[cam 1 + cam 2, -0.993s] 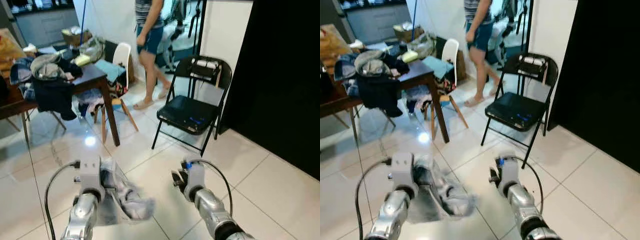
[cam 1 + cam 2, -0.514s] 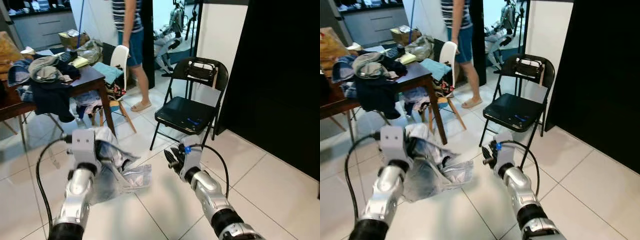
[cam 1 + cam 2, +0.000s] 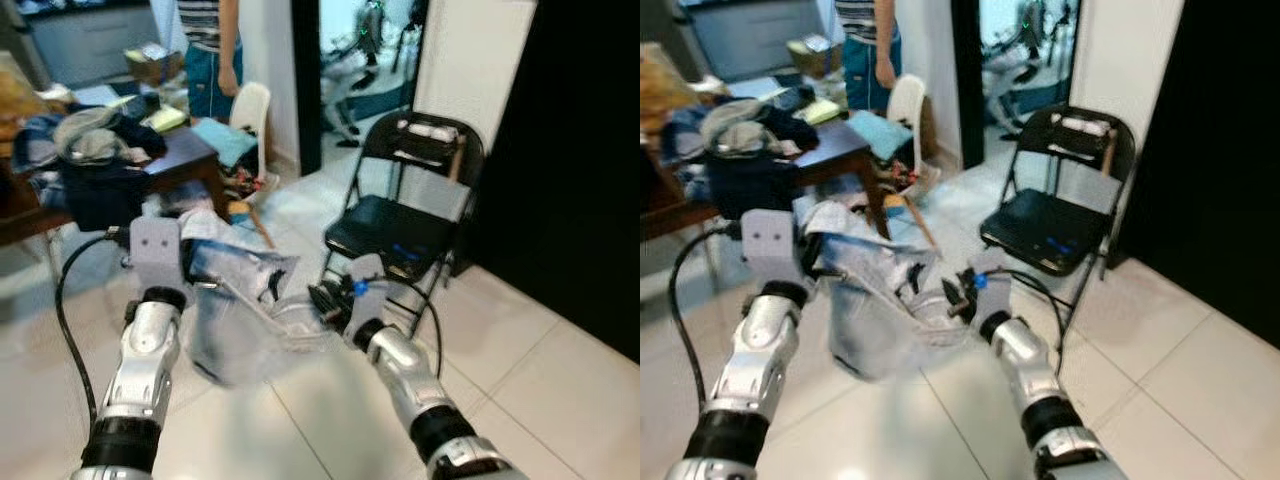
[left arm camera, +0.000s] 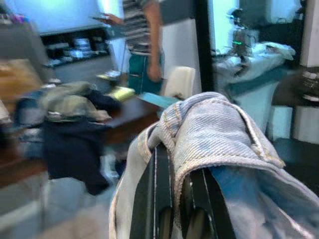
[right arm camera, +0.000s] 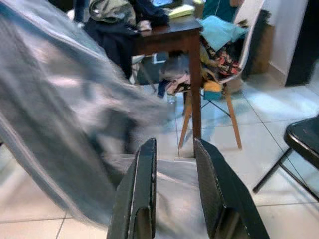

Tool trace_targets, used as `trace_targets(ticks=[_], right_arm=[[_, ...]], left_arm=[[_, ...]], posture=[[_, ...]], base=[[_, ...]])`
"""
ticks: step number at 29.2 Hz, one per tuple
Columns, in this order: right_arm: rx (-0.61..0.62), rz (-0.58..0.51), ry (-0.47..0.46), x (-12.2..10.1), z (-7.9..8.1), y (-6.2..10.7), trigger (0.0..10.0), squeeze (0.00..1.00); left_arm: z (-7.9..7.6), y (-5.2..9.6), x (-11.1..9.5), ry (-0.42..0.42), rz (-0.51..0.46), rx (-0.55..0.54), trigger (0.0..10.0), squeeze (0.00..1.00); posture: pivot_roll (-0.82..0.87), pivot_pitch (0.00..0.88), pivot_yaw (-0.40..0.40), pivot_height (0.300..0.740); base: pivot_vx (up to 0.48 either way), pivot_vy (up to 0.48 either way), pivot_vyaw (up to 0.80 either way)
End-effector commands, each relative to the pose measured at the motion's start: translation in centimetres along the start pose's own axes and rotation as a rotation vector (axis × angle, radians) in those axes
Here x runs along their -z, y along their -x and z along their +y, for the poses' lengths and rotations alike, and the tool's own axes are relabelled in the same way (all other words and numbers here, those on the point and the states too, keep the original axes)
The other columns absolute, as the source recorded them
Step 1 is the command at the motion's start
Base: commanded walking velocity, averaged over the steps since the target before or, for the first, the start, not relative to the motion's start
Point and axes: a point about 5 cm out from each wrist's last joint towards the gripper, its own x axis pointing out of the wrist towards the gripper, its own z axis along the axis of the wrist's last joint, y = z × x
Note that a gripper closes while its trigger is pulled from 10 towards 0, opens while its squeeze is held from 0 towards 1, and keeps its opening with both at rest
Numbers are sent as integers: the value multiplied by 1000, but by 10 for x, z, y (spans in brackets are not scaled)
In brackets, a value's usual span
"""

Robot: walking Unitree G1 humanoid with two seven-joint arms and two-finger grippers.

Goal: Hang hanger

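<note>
Left gripper (image 4: 180, 199) closed on one pale denim garment (image 3: 240, 310), draped over its fingers and held up above the tiled floor (image 3: 520, 370). Right gripper (image 5: 174, 184) narrowly parted, empty, tips just beside the garment's lower fold. Hanger itself not discernible; presumably inside the cloth. Advised: keep firm hold, carry steadily, avoid trailing fabric. Counted: one folding chair (image 3: 405, 215), one table (image 3: 180, 155), one person (image 3: 210, 50).

Table (image 3: 185, 160) with clothes pile (image 3: 95, 140) at left, folding chair (image 3: 410, 215) right, person (image 3: 210, 50) behind.
</note>
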Motion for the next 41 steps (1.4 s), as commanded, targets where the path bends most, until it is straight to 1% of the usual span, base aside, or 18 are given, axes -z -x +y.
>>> trace_targets(ticks=[1,6,8,10,15,23,30,32,33,35,38,41], right_arm=[[-30,-7,-18,-2,10,-4,10000,0],[-25,-29,-28,-6,9,-5,10000,0],[-18,-35,-39,-8,8,-6,10000,0],[-18,-35,-39,-8,8,-6,10000,0],[-13,-48,-44,-12,7,-8,10000,0],[-4,-64,-54,-16,6,-9,10000,0],[-2,-63,-55,-16,5,-9,10000,0],[24,-96,-69,-22,3,-9,10000,0],[24,-96,-69,-22,3,-9,10000,0],[39,-116,-78,-26,1,-10,10000,0],[55,-142,-104,-33,-2,-12,10000,0],[56,-147,-101,-34,-2,-12,10000,0]], left_arm=[[11,-2,-8,-22,-20,-33,10000,0],[12,-5,-12,-38,-26,-29,10000,0],[15,-8,-18,-44,-37,-37,10000,0],[15,-8,-18,-44,-37,-37,10000,0],[17,-14,-24,-47,-42,-25,10000,0],[9,-21,-37,-40,-62,29,10000,0],[8,-24,-45,-49,-85,33,10000,0],[5,-30,-55,-58,-106,66,10000,0],[5,-30,-55,-58,-106,66,10000,0],[3,-33,-61,-66,-120,81,10000,0],[2,-38,-69,-56,-139,98,10000,0],[0,-41,-73,-60,-151,109,10000,0]], posture=[[32,0,45,740],[33,0,44,740],[35,0,43,740],[35,0,43,740],[35,0,40,740],[31,0,42,740],[29,0,42,740],[30,0,40,740],[30,0,40,740],[30,0,40,740],[29,0,40,740],[27,0,43,740]], base=[[326,0,800],[329,0,0],[330,0,0],[330,0,0],[328,0,0],[367,0,0],[379,0,0],[384,0,0],[386,0,0],[386,0,0],[382,0,0],[382,0,0]])
